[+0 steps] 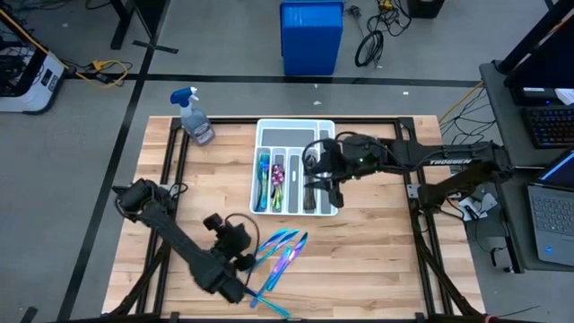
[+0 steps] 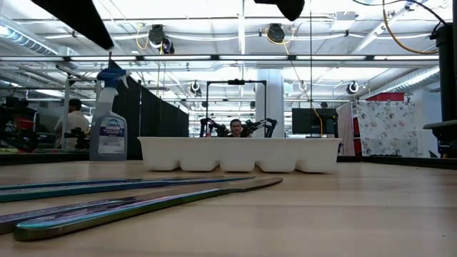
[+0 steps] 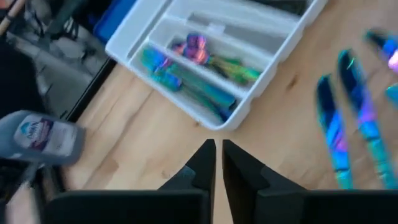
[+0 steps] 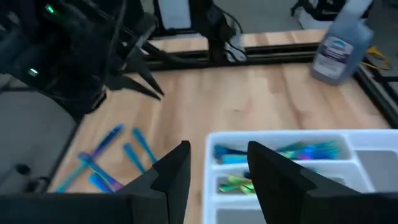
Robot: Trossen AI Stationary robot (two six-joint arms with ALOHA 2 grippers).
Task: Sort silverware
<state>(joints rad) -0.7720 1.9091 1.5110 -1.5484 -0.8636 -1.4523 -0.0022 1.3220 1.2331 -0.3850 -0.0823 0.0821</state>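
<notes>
The white tray (image 1: 295,126) lies mid-table. It holds teal forks (image 1: 263,179), rainbow-purple spoons (image 1: 278,175) and dark spoons (image 1: 309,195) in separate long compartments. Several iridescent blue knives (image 1: 280,254) lie flat on the wood near the front edge, large in the low view's foreground (image 2: 143,196). My right gripper (image 4: 217,167) hovers open over the tray's right side (image 1: 311,170), holding nothing. My left gripper (image 3: 218,157) is shut and empty, above bare wood left of the knives (image 3: 348,124) and in front of the tray (image 3: 186,106).
A spray bottle (image 1: 195,117) stands at the table's far left, next to the tray. A blue bin (image 1: 311,36) sits on the floor beyond the far edge. Dark frame rails (image 1: 170,152) run along the table's sides. Bare wood lies right of the knives.
</notes>
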